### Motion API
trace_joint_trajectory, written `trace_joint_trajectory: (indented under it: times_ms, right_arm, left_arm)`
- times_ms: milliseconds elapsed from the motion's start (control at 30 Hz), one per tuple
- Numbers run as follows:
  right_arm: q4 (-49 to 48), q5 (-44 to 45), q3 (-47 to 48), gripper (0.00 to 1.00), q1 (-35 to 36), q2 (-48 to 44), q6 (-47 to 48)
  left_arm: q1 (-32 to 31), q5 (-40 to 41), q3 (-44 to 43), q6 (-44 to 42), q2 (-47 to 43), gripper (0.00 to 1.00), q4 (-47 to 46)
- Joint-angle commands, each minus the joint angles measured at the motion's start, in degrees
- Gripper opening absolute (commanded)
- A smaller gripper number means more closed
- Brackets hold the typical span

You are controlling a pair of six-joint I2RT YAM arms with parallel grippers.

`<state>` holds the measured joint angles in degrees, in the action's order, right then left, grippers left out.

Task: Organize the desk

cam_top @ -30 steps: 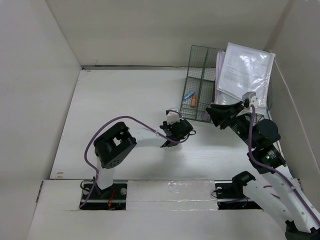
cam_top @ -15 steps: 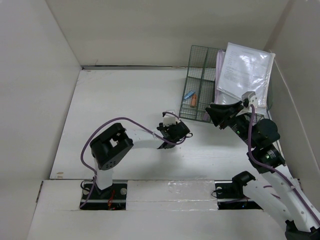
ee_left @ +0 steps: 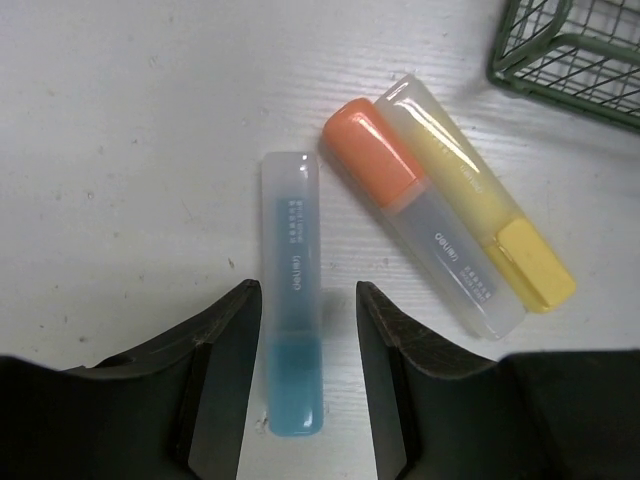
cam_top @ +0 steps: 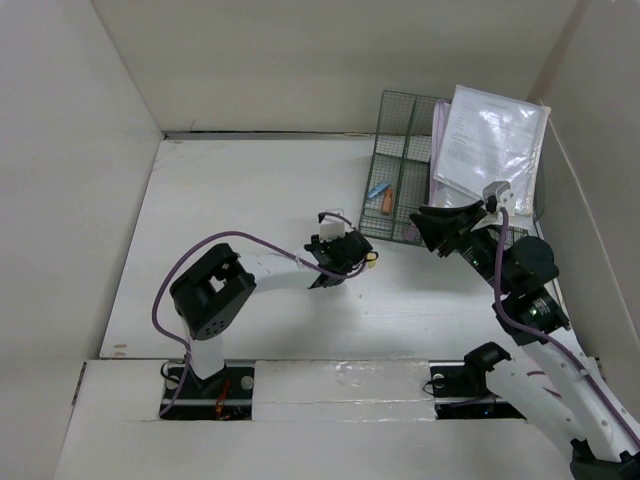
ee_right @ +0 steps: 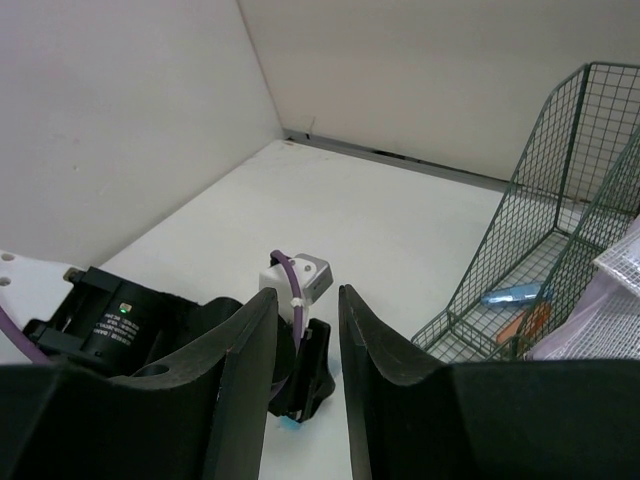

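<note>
The white desk (cam_top: 240, 200) holds three highlighters, seen in the left wrist view: a blue-capped one (ee_left: 291, 300), an orange-capped one (ee_left: 420, 215) and a yellow one (ee_left: 475, 220), the last two lying side by side. My left gripper (ee_left: 308, 300) is open, low over the desk, with one finger on each side of the blue highlighter's capped end and not touching it. In the top view it (cam_top: 345, 250) is near the desk's middle. My right gripper (cam_top: 435, 228) is open and empty, held above the desk beside the rack; it also shows in the right wrist view (ee_right: 308, 300).
A dark green wire-mesh rack (cam_top: 400, 170) stands at the back right, its corner just beyond the highlighters (ee_left: 560, 50). It holds a blue pen (cam_top: 377, 189), an orange pen (cam_top: 388, 201) and a sleeve of papers (cam_top: 490, 140). White wall panels enclose the desk.
My left gripper has moved a little left and away from the bases, and its elbow has swung left. The right arm has not moved.
</note>
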<state>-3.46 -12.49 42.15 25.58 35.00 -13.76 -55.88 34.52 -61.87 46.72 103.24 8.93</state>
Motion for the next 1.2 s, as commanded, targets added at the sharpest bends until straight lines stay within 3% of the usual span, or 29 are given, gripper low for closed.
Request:
trace_joint_trajectory:
  times_ms: [0, 333, 700, 1167]
  right_arm:
    - [-3.04, -0.61, -0.14, 0.36, 0.43, -0.11, -0.21]
    - [-3.22, -0.60, -0.23, 0.36, 0.43, 0.59, -0.13]
    - [-3.13, -0.60, -0.23, 0.36, 0.43, 0.15, -0.22]
    - [-3.13, -0.69, -0.23, 0.37, 0.43, 0.06, -0.22]
  left_arm:
    - [-0.11, 0.19, -3.17, -2.51, -2.78, 0.39, -0.93]
    - [4.72, -1.39, -3.17, -3.65, -1.20, 0.36, -2.51]
    - [4.72, -2.35, -6.34, -5.32, 3.72, 0.27, -0.14]
    - [4.72, -1.12, -7.56, -5.59, 6.36, 0.33, 1.36]
